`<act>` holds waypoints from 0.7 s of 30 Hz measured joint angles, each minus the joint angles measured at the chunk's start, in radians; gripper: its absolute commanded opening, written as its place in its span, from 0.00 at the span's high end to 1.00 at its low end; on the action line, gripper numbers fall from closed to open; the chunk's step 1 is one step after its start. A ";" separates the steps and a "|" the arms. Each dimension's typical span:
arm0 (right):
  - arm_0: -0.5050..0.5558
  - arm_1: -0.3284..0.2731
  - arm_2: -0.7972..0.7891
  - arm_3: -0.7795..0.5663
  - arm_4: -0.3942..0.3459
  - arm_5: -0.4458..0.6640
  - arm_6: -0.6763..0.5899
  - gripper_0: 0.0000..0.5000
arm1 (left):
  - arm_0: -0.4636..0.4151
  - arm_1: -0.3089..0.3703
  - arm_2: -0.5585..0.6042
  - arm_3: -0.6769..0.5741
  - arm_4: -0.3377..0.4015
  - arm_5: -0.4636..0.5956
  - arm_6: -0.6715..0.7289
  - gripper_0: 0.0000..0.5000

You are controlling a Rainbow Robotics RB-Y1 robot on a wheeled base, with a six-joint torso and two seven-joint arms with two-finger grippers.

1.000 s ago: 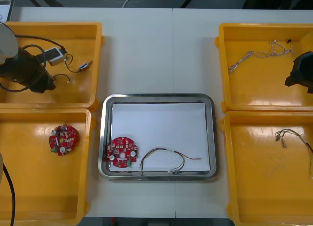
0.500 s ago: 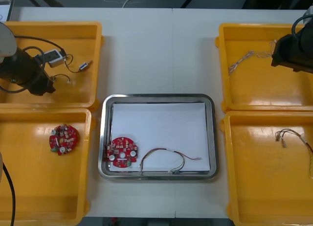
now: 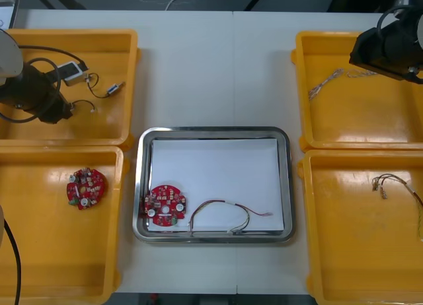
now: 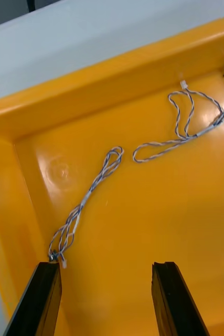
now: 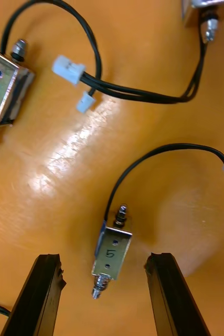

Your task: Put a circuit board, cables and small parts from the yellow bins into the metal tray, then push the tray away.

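By my reckoning the task is about half done: the metal tray (image 3: 285, 186) holds a circuit board (image 3: 165, 204) and a thin cable (image 3: 221, 216), while a small part and a twisted cable are not yet in it. Both picks are under way at once. My left gripper (image 5: 104, 258) hovers low in its yellow bin (image 3: 125, 87) with fingers spread wide. A small metal part (image 5: 112, 251) lies on the bin floor right between them, its black lead (image 5: 161, 149) curling away ahead of my fingertips. The next move there, I think, is a straight drop and a squeeze across the part's flat sides. The floor between the part and each finger is bare, so there is room. My right gripper (image 4: 106, 266) hangs higher over the right-hand bin (image 4: 117, 89), fingers also apart and holding nothing. The twisted blue and white cable (image 4: 88, 202) runs ahead of me, one end just beside one fingertip and close to the bin wall. That wall is my worry: I would shift toward the cable's middle, away from the corner, before coming down
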 measured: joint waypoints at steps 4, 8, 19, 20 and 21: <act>-0.002 0.009 0.044 0.057 0.043 -0.104 0.000 0.00 | 0.002 -0.001 -0.001 0.001 -0.002 -0.041 0.000 0.06; -0.012 0.031 0.072 0.134 0.074 -0.175 0.000 0.00 | 0.002 -0.004 -0.001 0.001 -0.003 -0.046 0.000 0.06; -0.068 0.118 0.072 0.324 0.167 -0.294 0.000 0.00 | 0.005 -0.021 -0.003 0.001 -0.025 -0.048 0.000 0.16; -0.074 0.125 0.072 0.343 0.175 -0.306 0.000 0.00 | 0.006 -0.022 -0.003 0.001 -0.026 -0.049 0.000 0.21; -0.080 0.133 0.072 0.360 0.183 -0.315 0.000 0.00 | 0.009 -0.023 -0.003 0.001 -0.026 -0.049 0.000 0.30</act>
